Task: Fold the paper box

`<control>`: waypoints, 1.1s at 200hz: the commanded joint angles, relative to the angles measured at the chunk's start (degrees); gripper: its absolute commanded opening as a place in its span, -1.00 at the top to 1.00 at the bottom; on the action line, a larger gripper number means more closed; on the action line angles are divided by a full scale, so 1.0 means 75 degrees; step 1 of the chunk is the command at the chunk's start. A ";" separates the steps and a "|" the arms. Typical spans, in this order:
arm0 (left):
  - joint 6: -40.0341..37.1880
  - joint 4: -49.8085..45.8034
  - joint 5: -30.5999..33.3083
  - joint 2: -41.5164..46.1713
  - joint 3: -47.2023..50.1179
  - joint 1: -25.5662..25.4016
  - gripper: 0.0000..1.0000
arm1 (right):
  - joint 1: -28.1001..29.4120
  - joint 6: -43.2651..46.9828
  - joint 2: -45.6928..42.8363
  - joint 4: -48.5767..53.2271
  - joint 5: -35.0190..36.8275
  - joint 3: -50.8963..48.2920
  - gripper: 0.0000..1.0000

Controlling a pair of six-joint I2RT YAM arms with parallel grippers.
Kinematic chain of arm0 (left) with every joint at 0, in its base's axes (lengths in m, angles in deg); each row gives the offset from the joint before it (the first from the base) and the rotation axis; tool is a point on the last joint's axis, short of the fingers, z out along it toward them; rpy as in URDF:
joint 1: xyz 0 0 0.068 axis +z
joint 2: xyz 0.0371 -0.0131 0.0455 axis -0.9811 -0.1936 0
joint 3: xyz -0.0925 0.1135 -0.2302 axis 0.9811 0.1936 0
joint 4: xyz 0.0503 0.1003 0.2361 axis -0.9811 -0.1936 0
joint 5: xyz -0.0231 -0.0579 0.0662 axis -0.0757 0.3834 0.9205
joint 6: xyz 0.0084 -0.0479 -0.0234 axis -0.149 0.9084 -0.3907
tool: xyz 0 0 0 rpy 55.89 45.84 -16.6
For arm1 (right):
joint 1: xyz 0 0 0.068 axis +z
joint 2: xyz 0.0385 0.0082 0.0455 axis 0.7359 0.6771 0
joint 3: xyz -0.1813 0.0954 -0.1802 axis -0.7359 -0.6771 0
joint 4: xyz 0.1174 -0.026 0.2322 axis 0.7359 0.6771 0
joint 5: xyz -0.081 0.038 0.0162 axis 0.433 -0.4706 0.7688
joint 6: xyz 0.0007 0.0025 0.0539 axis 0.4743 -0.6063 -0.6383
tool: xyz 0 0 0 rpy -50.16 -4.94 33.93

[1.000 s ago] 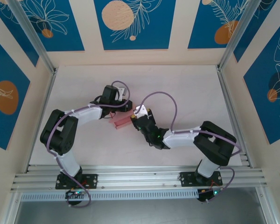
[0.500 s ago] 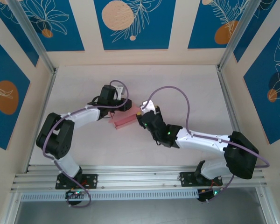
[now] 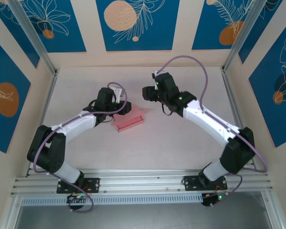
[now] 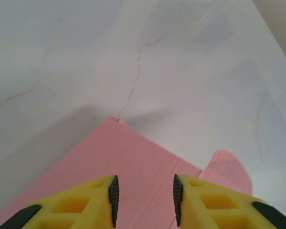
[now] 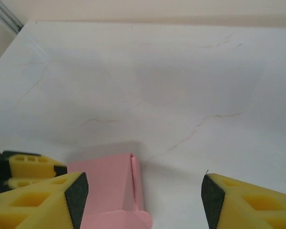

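- The paper box (image 3: 129, 121) looks very light. I think a small push would slide it over the smooth table (image 3: 190, 138).
- It is thin card, so it bends easily and could get crushed or creased in the wrong spot. A soft, slow squeeze is best.
- The card should fold most easily along its fold lines. I would hold one flat side down and push a flap or a wall near its edge, not in the middle.
- The box is plain pink with no pictures on it. From above it is a broad, flat shape, lying a bit slanted.
- It is only partly folded. One side wall (image 5: 133, 176) stands up along a fold, and a round tab (image 4: 229, 167) sticks out flat at one corner.
- The box lies on the white table near the middle, a little to the left, between the two grippers.
- The left gripper (image 4: 145, 183) is at the left end of the box, right over the pink card. Its yellow fingers are part way apart, and pink card shows in the gap between the black pads (image 4: 113, 198). I cannot tell if they squeeze the card or just sit over it.
- The right gripper (image 5: 144, 183) is wide open and holds nothing. It is on the far side of the box, near the right end, and does not touch it.
- My guess is that the right gripper's job is to come in and push up a flap while the left one keeps the box from sliding.
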 commanded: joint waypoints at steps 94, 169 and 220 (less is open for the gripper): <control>-0.0098 -0.0004 0.0279 -0.0242 0.0701 -0.0017 0.34 | -0.0535 0.0081 0.3087 0.1654 -0.3047 0.1419 -0.13; 0.0395 0.0919 0.0311 -0.0950 0.1456 0.0185 0.44 | -0.0543 -0.0106 0.3351 0.0916 -0.3206 0.0167 -0.06; 0.0591 0.1225 0.0283 -0.1100 0.1707 0.0211 0.45 | -0.0536 -0.0235 0.3573 0.0721 -0.3277 -0.0087 -0.02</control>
